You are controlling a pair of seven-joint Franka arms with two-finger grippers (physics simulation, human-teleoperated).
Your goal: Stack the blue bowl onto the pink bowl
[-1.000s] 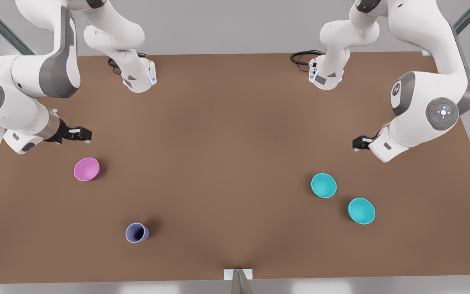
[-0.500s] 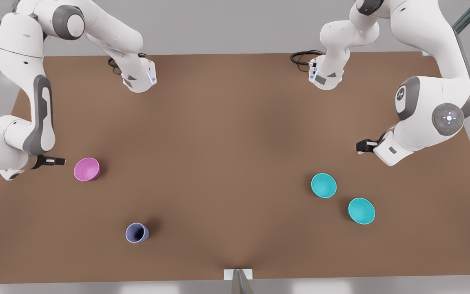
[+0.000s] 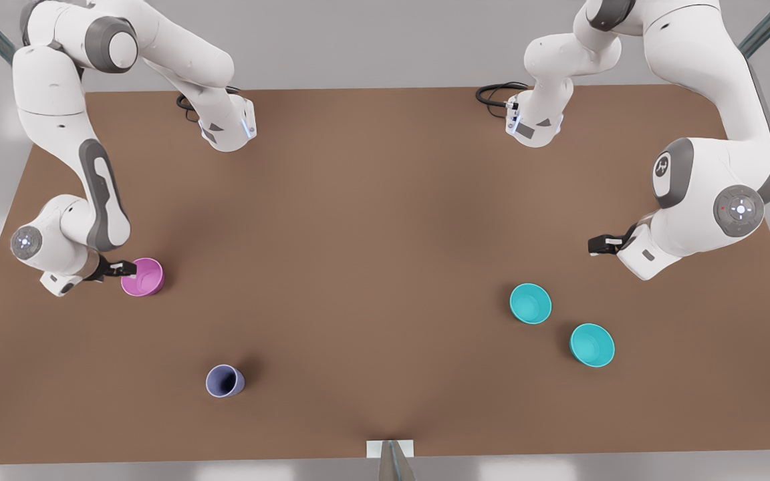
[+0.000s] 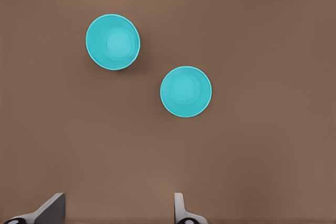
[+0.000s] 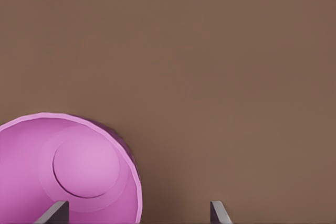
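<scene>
Straddling the pink bowl's (image 5: 68, 169) rim, my open right gripper (image 3: 123, 268) risks tipping it — left gripper (image 3: 600, 244), open, waits above the blue bowls (image 4: 185, 91).

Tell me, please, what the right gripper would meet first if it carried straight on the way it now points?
Most likely the pink bowl. The right gripper is open at the bowl's rim on the front view's left, one finger over its inside, the other over the bare table. Depth is unclear.
</scene>
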